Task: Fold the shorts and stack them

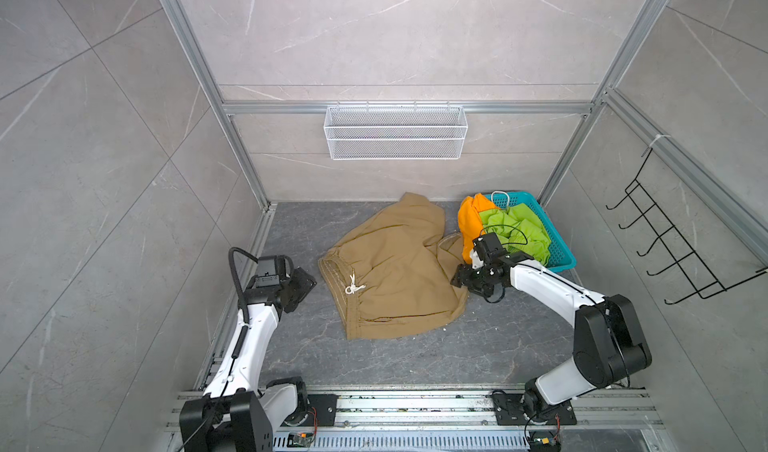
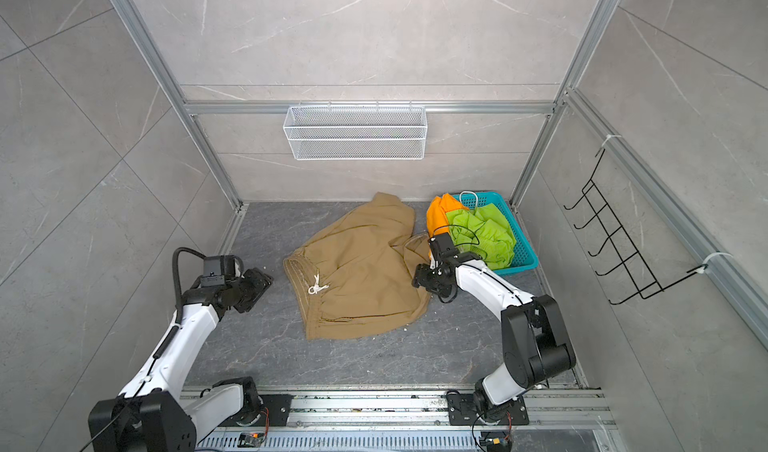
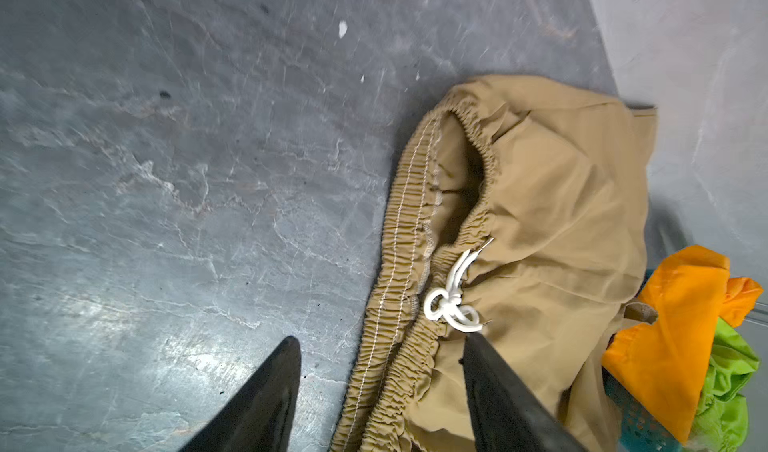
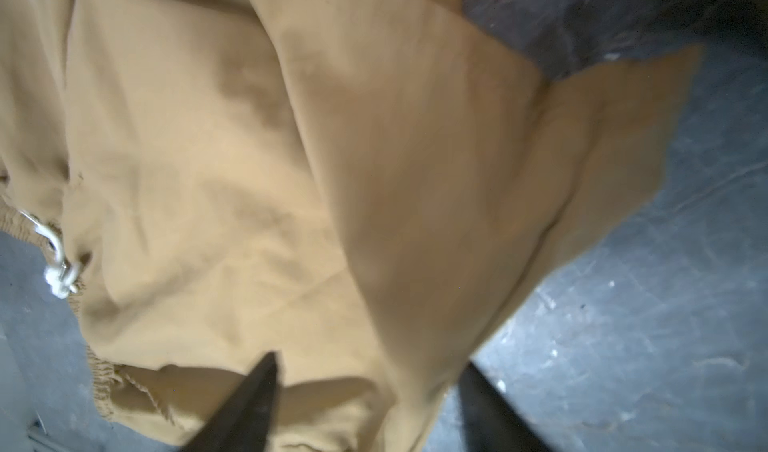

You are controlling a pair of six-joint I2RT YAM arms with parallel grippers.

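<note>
The khaki shorts (image 1: 395, 271) (image 2: 361, 271) lie spread on the dark floor, waistband to the left, with a white drawstring (image 1: 353, 285) (image 3: 451, 304). My left gripper (image 1: 305, 281) (image 3: 383, 337) is open just left of the waistband, one finger over the floor and one over the fabric. My right gripper (image 1: 457, 277) (image 4: 370, 359) is open at the shorts' right edge, straddling the hem and holding nothing. Orange shorts (image 1: 469, 221) (image 3: 673, 325) and lime green shorts (image 1: 519, 229) (image 3: 727, 387) lie crumpled in the basket.
The teal plastic basket (image 1: 561, 254) (image 2: 523, 258) stands in the back right corner. A white wire basket (image 1: 395, 132) hangs on the back wall. A black hook rack (image 1: 673, 242) is fixed to the right wall. Bare floor lies in front of the khaki shorts.
</note>
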